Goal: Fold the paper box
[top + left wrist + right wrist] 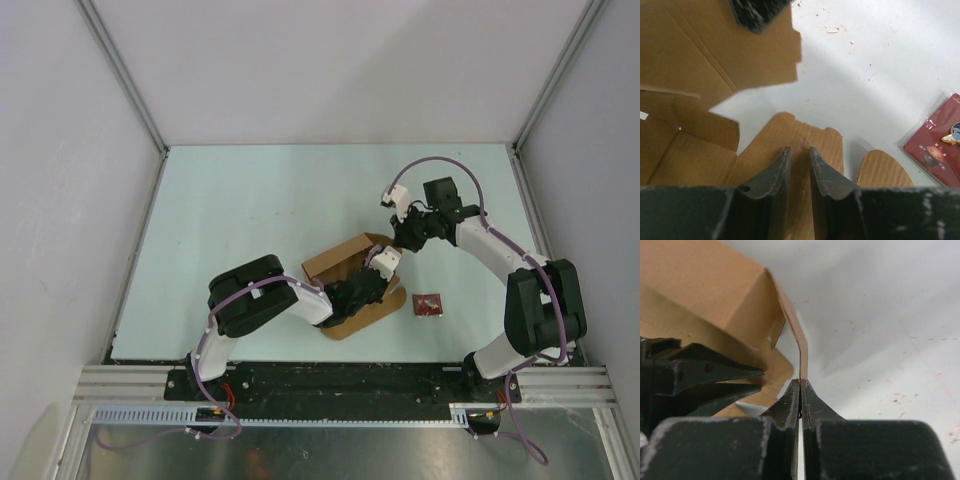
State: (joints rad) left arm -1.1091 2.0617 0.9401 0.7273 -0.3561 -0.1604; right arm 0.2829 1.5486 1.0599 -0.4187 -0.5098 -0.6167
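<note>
From above, the half-folded paper box (340, 262) is being flanked mid-tabletop (250, 200) by the left gripper (378, 272) and right gripper (405, 240), with a red packet (428, 303) nearby. At the left wrist, the jaws are being held slightly apart over a flap, gripping nothing. At the right wrist, a box flap's edge is being pinched between closed jaws.

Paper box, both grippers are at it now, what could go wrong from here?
The right gripper pinches only a thin flap edge of the box; a pull could slip off or tear it. The left gripper is slightly open and clamps nothing, so the box may slide, perhaps toward the red packet close by.
</note>
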